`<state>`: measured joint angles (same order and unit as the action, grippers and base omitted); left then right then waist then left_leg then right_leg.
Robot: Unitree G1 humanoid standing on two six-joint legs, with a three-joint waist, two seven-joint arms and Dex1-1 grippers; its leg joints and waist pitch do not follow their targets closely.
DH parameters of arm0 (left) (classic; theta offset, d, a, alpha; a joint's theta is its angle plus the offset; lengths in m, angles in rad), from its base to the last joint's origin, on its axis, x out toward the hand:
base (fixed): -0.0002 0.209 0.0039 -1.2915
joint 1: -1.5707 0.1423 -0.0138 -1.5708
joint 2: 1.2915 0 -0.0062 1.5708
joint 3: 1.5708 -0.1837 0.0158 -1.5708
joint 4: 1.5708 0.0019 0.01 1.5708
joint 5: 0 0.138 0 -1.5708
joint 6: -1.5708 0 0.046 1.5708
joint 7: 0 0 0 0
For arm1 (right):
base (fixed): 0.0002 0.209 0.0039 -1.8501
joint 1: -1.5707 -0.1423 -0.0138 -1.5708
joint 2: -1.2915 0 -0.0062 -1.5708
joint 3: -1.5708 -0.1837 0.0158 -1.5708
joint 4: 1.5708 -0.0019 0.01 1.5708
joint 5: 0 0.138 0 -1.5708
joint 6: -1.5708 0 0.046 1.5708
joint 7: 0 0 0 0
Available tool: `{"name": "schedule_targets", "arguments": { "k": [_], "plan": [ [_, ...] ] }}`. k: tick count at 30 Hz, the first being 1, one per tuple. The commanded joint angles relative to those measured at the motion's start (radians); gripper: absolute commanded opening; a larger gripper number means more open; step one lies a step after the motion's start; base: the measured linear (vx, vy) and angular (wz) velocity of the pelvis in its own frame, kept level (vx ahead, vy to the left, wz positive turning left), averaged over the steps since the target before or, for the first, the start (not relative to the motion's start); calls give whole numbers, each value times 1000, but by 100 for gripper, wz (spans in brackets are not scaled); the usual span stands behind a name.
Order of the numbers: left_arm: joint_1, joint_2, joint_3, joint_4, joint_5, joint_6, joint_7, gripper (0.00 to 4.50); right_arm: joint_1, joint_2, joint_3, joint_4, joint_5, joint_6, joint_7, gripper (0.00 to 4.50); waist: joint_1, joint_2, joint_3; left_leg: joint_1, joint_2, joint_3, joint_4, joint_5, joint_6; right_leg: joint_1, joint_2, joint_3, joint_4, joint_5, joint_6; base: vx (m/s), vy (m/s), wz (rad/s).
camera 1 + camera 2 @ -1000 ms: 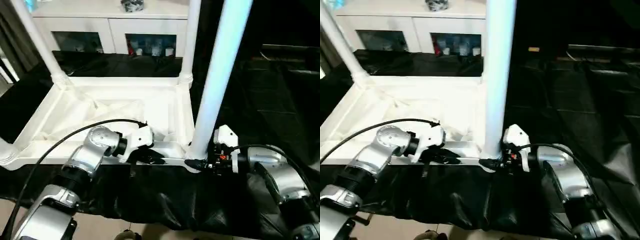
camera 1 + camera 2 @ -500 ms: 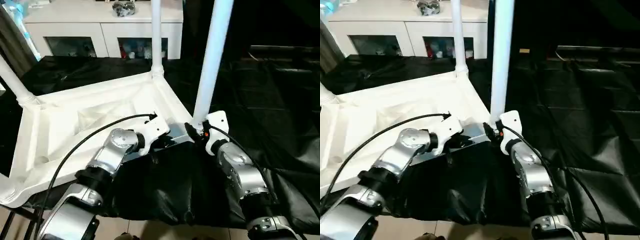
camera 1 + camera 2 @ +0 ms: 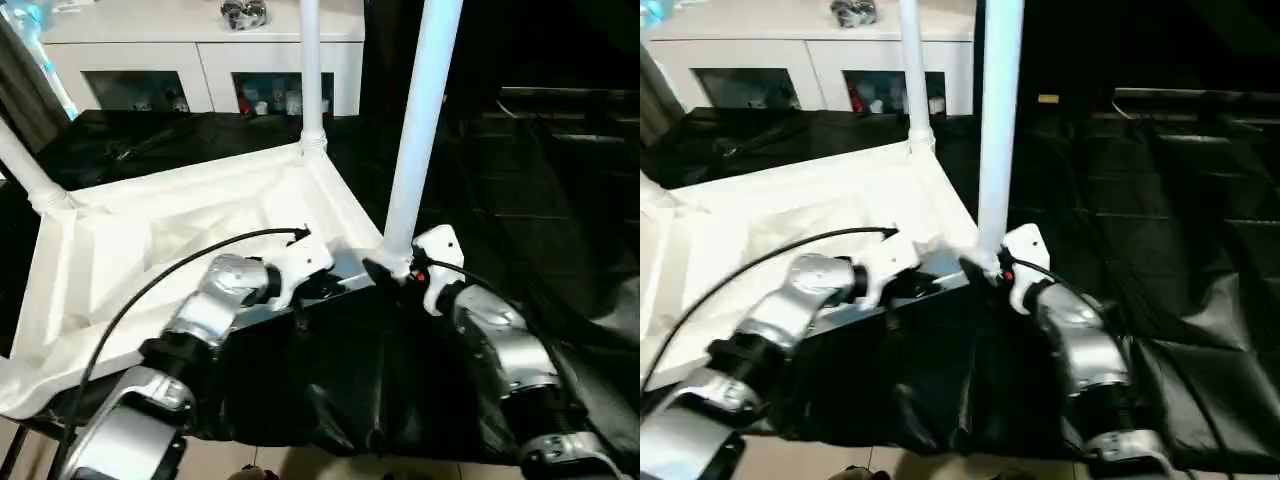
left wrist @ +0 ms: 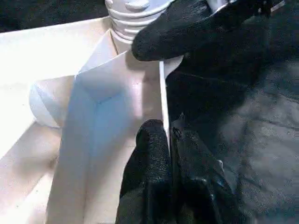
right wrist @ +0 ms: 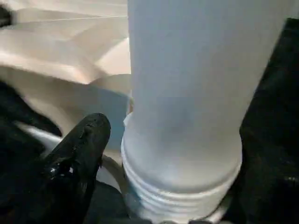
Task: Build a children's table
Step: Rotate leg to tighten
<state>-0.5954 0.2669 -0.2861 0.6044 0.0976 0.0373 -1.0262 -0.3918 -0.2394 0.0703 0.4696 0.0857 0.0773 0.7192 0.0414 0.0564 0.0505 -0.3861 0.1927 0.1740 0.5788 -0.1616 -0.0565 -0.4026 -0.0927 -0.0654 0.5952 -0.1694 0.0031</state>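
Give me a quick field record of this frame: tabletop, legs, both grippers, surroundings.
tabletop: white tabletop, underside up, on black cloth
legs: near leg upright in the corner socket by the grippers; far leg upright in its socket; another leg at the left corner
left gripper: left gripper shut on the tabletop's rim
right gripper: right gripper at the near leg's base, one finger beside the threaded collar; grip unclear
background: white cabinet with glass doors
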Motion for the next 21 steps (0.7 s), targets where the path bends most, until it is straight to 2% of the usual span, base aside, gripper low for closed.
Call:
{"name": "schedule_targets", "arguments": {
  "k": [1, 2, 3, 5, 6, 8, 10, 11, 12, 13, 17, 19, 21],
  "plan": [
    [5, 9, 9, -40, -29, -32, -35, 0, 4, -2, 29, -31, 21, 7, 70, 394, 6, -13, -73, 10, 29, -4, -59, -222, 85, 52, -47, 34, -64, -160, -250, 0, 0, 0],
    [12, 23, 13, -51, -36, -30, -47, 0, 5, -13, 36, -42, 30, 12, 105, 394, 5, -27, -72, 10, 29, -2, -58, -213, 91, 51, -46, 34, -63, -157, -254, 0, 0, 0],
    [17, 32, 16, -58, -40, -27, -56, 0, 6, -21, 41, -50, 37, 16, 131, 394, 11, -22, -73, 11, 31, -3, -58, -205, 93, 53, -49, 33, -60, -161, -257, 0, 0, 0],
    [32, 60, 21, -82, -48, -19, -78, 0, 11, -43, 59, -73, 59, 32, 200, 394, 10, -35, -70, 11, 33, -1, -59, -208, 97, 52, -47, 33, -60, -169, -256, 0, 0, 0],
    [45, 88, 23, -100, -54, -16, -101, 0, 15, -64, 80, -90, 70, 37, 259, 394, 12, -29, -69, 12, 34, -1, -59, -211, 95, 49, -48, 34, -60, -186, -253, 0, 0, 0],
    [52, 105, 26, -109, -59, -16, -114, 0, 19, -79, 97, -100, 75, 36, 300, 394, 14, -36, -67, 13, 36, 0, -61, -223, 88, 47, -47, 35, -62, -208, -246, 0, 0, 0],
    [60, 129, 31, -123, -66, -11, -133, 0, 20, -97, 116, -105, 74, 27, 352, 394, 16, -35, -67, 16, 37, -1, -62, -239, 78, 44, -48, 36, -61, -224, -245, 0, 0, 0],
    [62, 135, 32, -126, -66, -11, -136, 0, 18, -100, 120, -104, 74, 26, 362, 394, 16, -42, -64, 15, 37, -1, -64, -246, 74, 44, -49, 37, -62, -236, -241, 0, 0, 0],
    [64, 144, 32, -132, -69, -9, -142, 0, 15, -103, 123, -101, 73, 25, 378, 394, 18, -41, -64, 17, 37, 0, -65, -252, 66, 42, -50, 38, -64, -252, -237, 0, 0, 0],
    [67, 155, 32, -140, -71, -5, -151, 0, 9, -103, 125, -94, 72, 23, 390, 394, 18, -46, -63, 17, 37, 0, -65, -254, 60, 42, -50, 38, -65, -256, -235, 0, 0, 0],
    [74, 177, 29, -161, -76, 8, -176, 0, -14, -95, 127, -76, 83, 30, 410, 394, 18, -46, -63, 18, 37, -2, -68, -257, 45, 43, -50, 38, -62, -239, -239, 0, 0, 0],
    [75, 184, 23, -168, -79, 12, -182, 0, -23, -95, 131, -72, 93, 33, 424, 363, 20, -47, -65, 19, 37, -1, -65, -240, 48, 44, -49, 39, -58, -201, -250, 0, 0, 0],
    [75, 187, 20, -170, -81, 15, -184, 0, -25, -96, 132, -68, 98, 32, 434, 360, 22, -46, -66, 19, 36, 0, -63, -220, 53, 45, -48, 39, -54, -170, -258, 0, 0, 0]
  ]
}}
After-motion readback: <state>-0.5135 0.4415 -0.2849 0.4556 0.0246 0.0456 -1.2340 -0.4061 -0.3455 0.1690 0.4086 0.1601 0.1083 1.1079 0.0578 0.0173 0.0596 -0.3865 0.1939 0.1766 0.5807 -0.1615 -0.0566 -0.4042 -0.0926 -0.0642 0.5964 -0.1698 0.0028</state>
